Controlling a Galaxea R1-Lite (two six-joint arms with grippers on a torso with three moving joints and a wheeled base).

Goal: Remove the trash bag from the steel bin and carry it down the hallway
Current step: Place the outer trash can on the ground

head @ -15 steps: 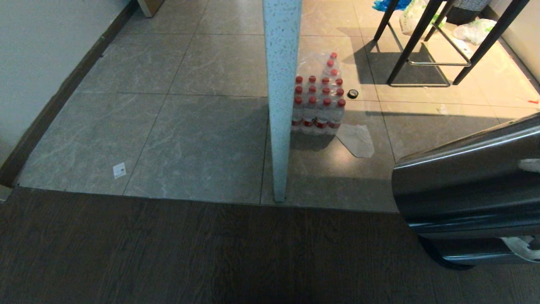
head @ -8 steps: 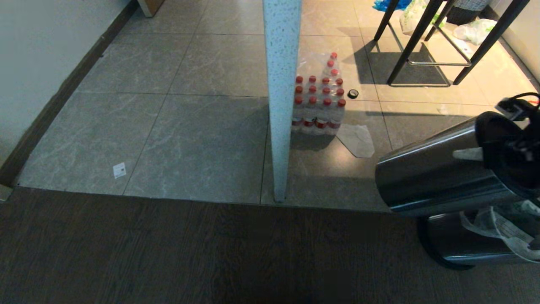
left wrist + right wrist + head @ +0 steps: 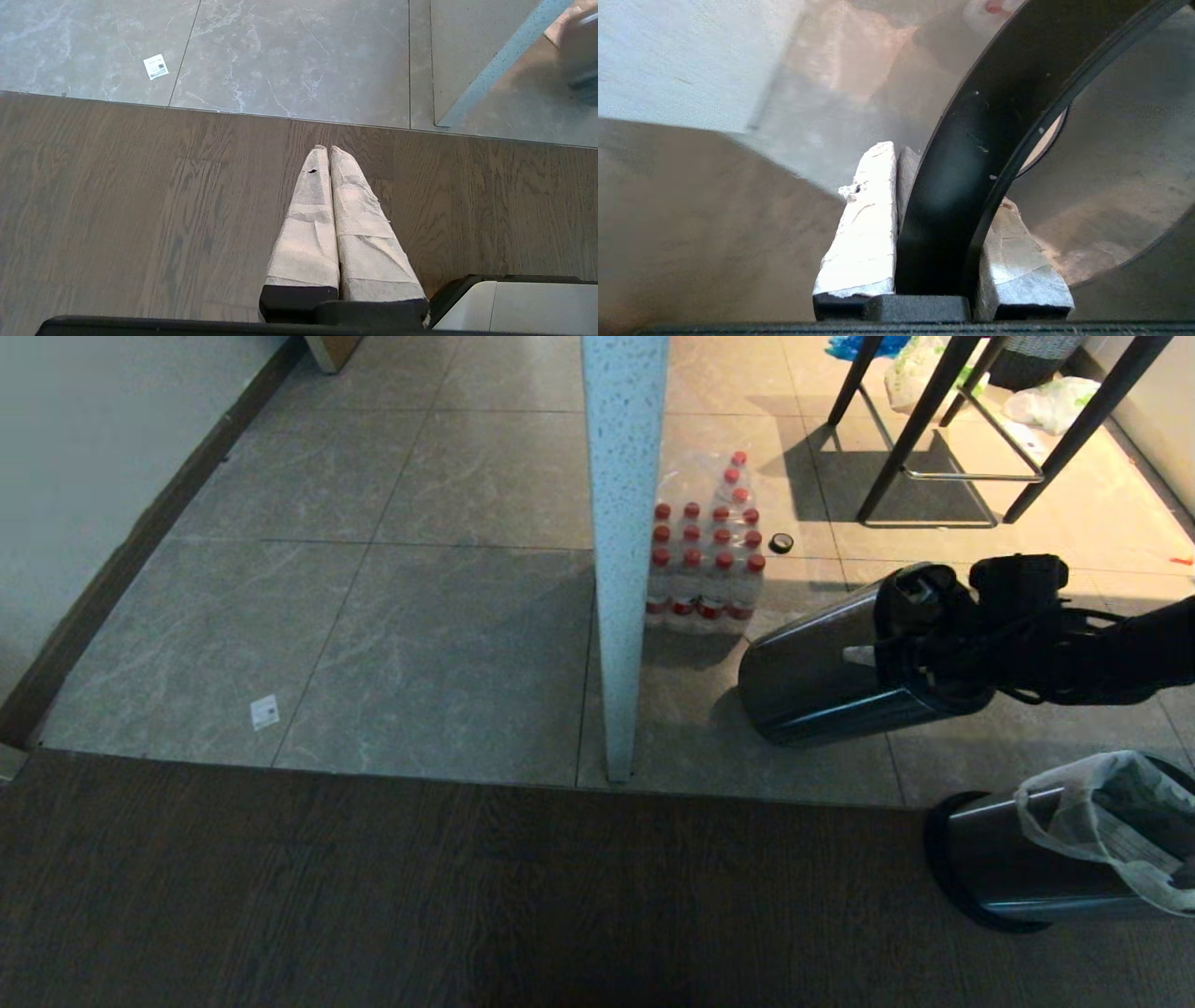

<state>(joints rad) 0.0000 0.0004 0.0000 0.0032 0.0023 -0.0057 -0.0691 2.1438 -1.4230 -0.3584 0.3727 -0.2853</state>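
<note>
A: Found the bag point(image 3: 1111, 812)?

B: Yes. Sits in the bin point(image 3: 1008, 868), at 4 o'clock in the head view, with crinkled white plastic folded over the mouth. Not lifted out yet.

A: Changed since a second ago?

B: Uncovered now. Was hidden then behind a steel sleeve point(image 3: 822, 672) that filled the right edge, large and close to the camera. Half a second ago, only partly in sight.

A: And where is that sleeve now?

B: Swung out to 11 o'clock of the bin, smaller, tilted on its side above the tiles point(image 3: 448, 635). Ends just short of the pack of bottles point(image 3: 705, 560) at its 10 o'clock.

A: Held by what?

B: By the right gripper point(image 3: 882, 644), reaching in from 3 o'clock. Clamped narrow on the black ring point(image 3: 966, 154) of the sleeve, one taped finger point(image 3: 868, 219) outside the rim and one behind it. Arm out of sight a second ago, partly in view now.

A: The left gripper point(image 3: 329, 154)?

B: Parked over the wood floor point(image 3: 140, 210), fingers pressed together, holding nothing.

A: Anything else moved?

B: No. Same places for the pillar point(image 3: 621, 551), the bottles, and the paper label point(image 3: 264, 711) at 8 o'clock.
</note>
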